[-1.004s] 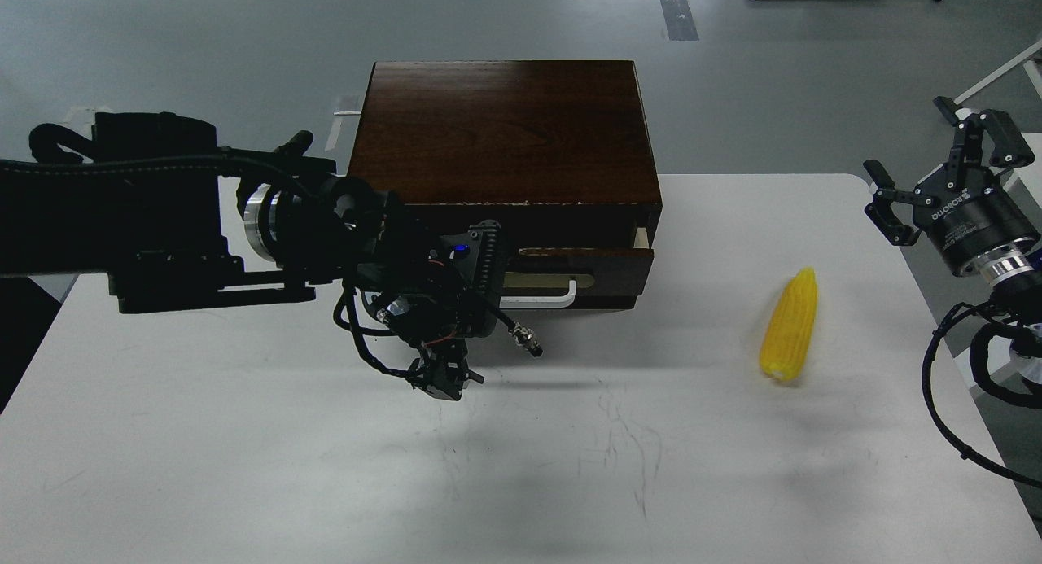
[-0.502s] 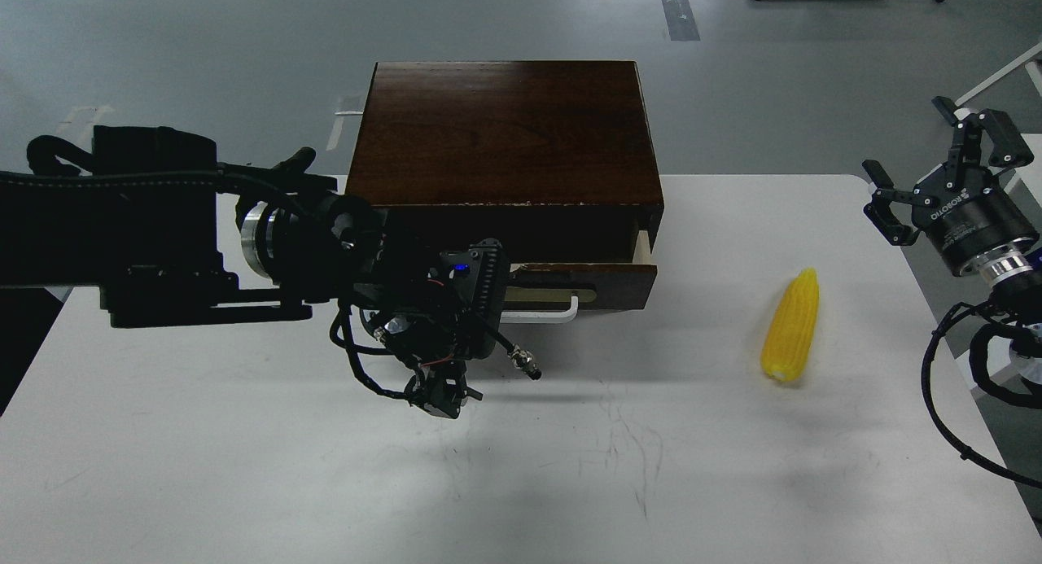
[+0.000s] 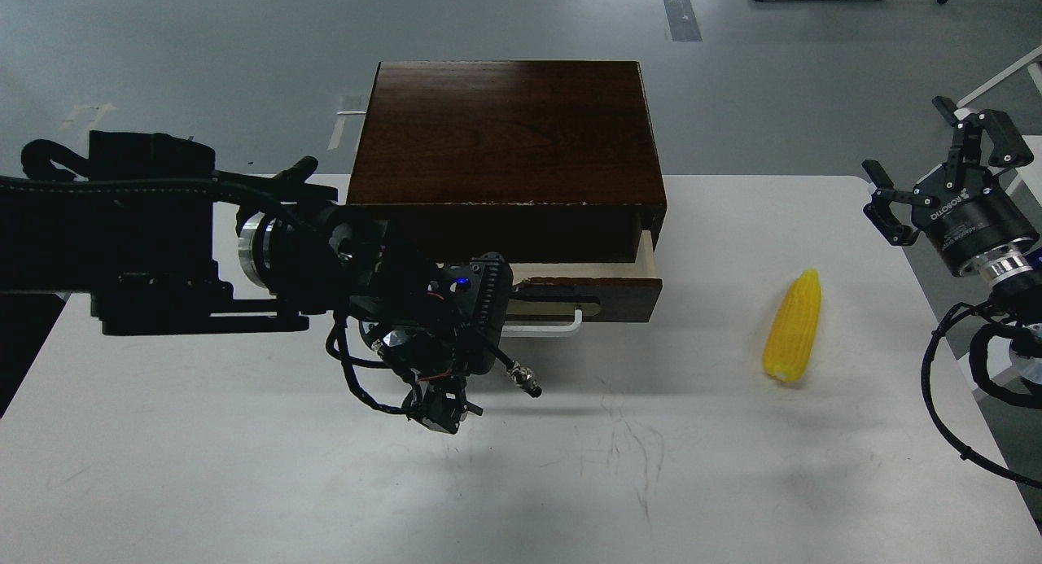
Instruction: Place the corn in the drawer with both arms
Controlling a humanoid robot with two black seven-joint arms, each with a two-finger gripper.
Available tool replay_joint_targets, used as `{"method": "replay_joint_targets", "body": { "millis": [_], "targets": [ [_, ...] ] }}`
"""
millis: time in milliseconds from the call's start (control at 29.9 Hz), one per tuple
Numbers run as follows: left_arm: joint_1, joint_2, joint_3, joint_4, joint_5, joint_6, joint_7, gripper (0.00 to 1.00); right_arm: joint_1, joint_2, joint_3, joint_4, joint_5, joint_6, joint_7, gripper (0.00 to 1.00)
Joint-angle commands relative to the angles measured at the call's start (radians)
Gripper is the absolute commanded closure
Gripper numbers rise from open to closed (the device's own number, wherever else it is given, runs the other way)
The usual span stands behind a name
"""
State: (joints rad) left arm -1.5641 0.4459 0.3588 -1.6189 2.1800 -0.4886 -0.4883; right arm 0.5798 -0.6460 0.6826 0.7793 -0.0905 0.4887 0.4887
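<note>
Further out now, the drawer has the left hand open in front of it; right hand spread

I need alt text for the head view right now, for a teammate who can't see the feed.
The drawer of a dark wooden box on a white table stands slightly open, with the left tool at its white handle, its grip open. The corn lies on the table right of the box. The right tool hovers open beyond it.
</note>
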Motion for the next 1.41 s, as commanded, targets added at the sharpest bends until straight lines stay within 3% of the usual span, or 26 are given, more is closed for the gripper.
{"method": "replay_joint_targets", "body": {
  "millis": [0, 903, 1071, 1372],
  "targets": [
    [-0.022, -0.003, -0.001, 0.008, 0.002, 0.000, 0.000, 0.02, 0.000, 0.000, 0.000, 0.000, 0.000, 0.000, 0.000, 0.00],
    [-0.112, 0.005, -0.011, 0.004, 0.002, 0.000, 0.000, 0.02, -0.008, 0.000, 0.000, 0.001, 0.000, 0.000, 0.000, 0.00],
    [-0.134, 0.059, -0.078, -0.045, 0.002, 0.000, 0.000, 0.02, -0.008, -0.003, 0.002, 0.001, 0.000, 0.000, 0.000, 0.00],
    [-0.114, 0.275, -0.305, -0.062, -0.437, 0.000, 0.000, 0.02, -0.017, -0.017, 0.000, -0.002, 0.000, 0.000, 0.000, 0.00]
  ]
}}
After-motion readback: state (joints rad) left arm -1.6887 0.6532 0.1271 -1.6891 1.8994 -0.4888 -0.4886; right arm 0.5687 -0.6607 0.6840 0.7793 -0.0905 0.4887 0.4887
